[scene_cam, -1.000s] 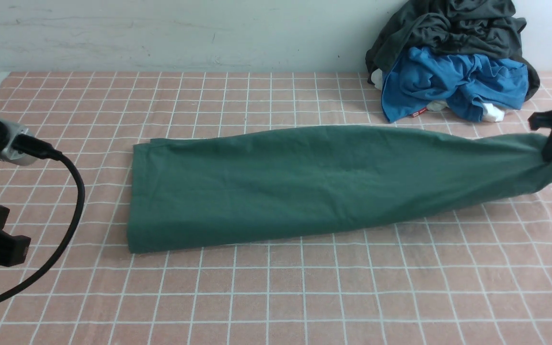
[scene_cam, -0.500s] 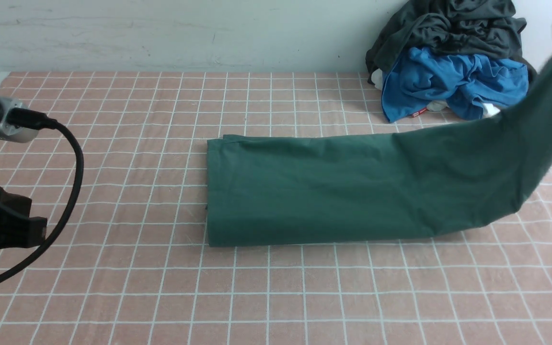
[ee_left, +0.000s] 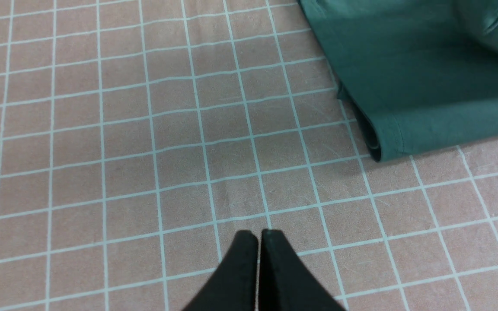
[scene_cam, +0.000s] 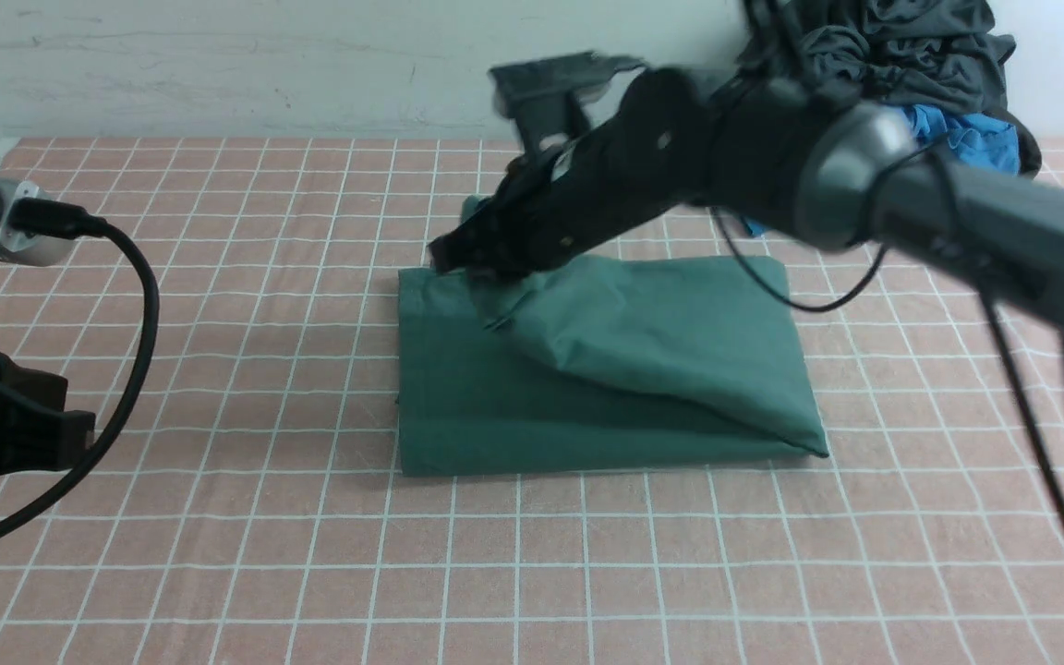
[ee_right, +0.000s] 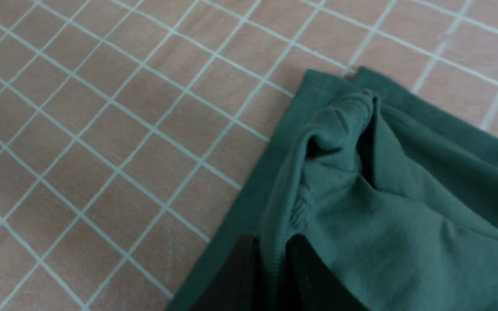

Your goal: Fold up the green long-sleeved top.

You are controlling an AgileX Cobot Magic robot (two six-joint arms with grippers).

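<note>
We are seeing a table (scene_cam: 513, 573) wearing a pinkish-brown covering with a pale grid; on it the green top (scene_cam: 587, 406) is lying partly folded over itself, while blue (scene_cam: 985, 139) and dark grey-black (scene_cam: 920, 55) garments are sitting heaped near the wall.

Evenly bright and mostly crisp, though the right arm (scene_cam: 772, 157) smears with motion blur.

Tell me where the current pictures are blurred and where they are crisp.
Front view: right arm and its gripper motion-blurred, grid on the table crisp; left wrist view: grid crisp, raised fold of the green top smeared; right wrist view: gripper tips soft.
</note>
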